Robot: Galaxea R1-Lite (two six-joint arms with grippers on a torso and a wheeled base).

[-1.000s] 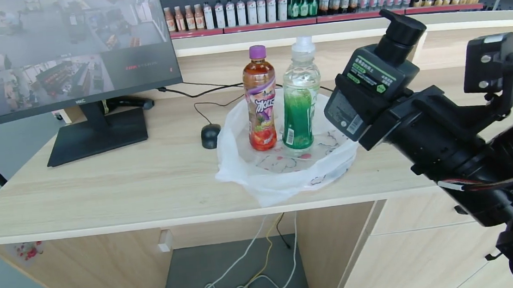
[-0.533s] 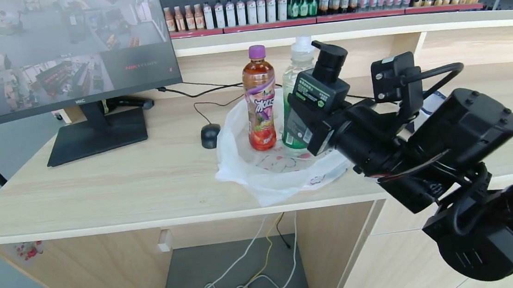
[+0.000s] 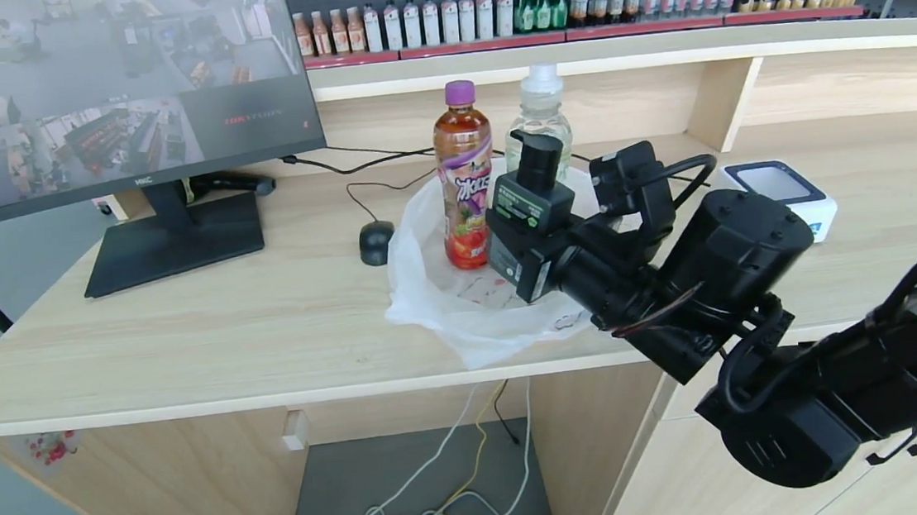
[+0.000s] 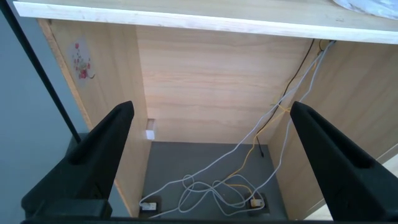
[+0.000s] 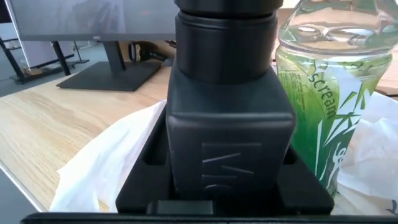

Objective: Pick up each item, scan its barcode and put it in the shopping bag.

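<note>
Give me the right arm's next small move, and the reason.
Probably lower the black pump bottle straight down onto the white shopping bag. The right tool is shut on it over the bag, close beside the green-labelled bottle and the orange-red drink bottle standing there, so a sideways shift risks knocking them.

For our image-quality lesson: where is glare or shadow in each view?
Head view: faint shadows on the pale wooden counter. Right wrist view: highlights on the clear green-labelled bottle beside the matt black pump bottle. Left wrist view: open left claw, silhouette-dark.
</note>
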